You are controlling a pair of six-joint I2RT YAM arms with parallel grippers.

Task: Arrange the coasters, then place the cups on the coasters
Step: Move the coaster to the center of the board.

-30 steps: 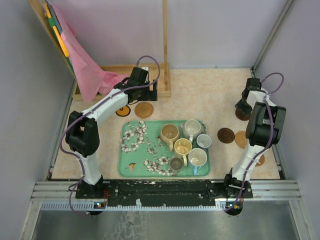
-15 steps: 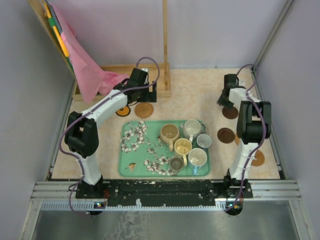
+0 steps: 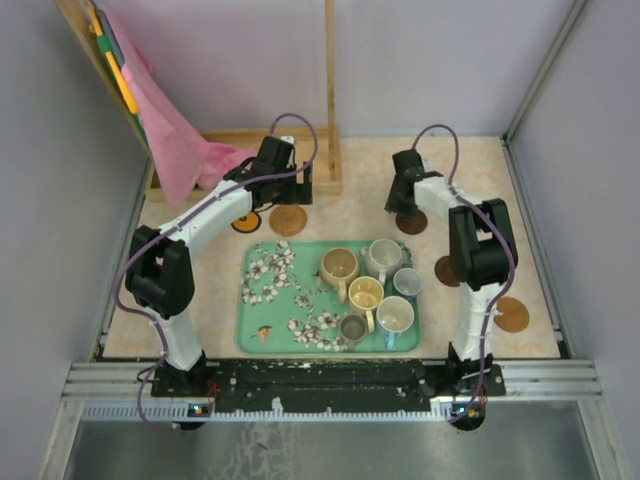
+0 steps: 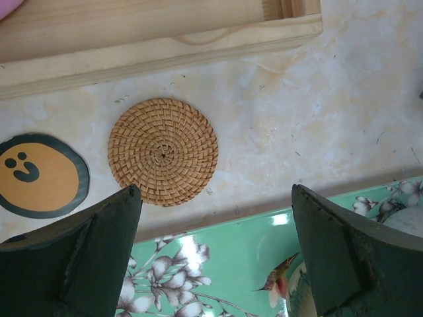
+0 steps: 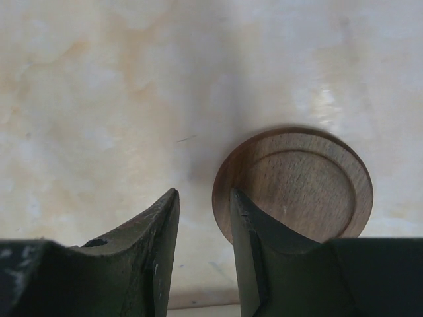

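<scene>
Six cups stand together on the right half of the green floral tray [image 3: 262,310]: tan [image 3: 339,267], white [image 3: 384,256], pale blue [image 3: 407,282], yellow [image 3: 365,293], another white [image 3: 395,315] and a small dark one [image 3: 352,327]. My right gripper [image 3: 401,200] [image 5: 203,193] is low behind the tray, jaws narrowly apart with nothing between them. Its right finger rests on the rim of a dark brown wooden coaster [image 5: 301,181] [image 3: 412,223]. My left gripper [image 3: 302,186] [image 4: 215,191] hangs wide open above the tray's far edge, near a woven coaster [image 4: 162,151] [image 3: 288,220] and a smiley-face coaster [image 4: 39,174] [image 3: 246,222].
A dark brown coaster [image 3: 447,271] and an orange-tan one [image 3: 513,315] lie right of the tray, the first partly behind my right arm. A wooden frame [image 3: 325,160] with a pink cloth [image 3: 180,150] stands at the back left, close to my left gripper. Walls enclose the table.
My right arm has swung left from the right wall toward the middle behind the tray, and the dark brown coaster has slid along with it. The left arm has not moved.
</scene>
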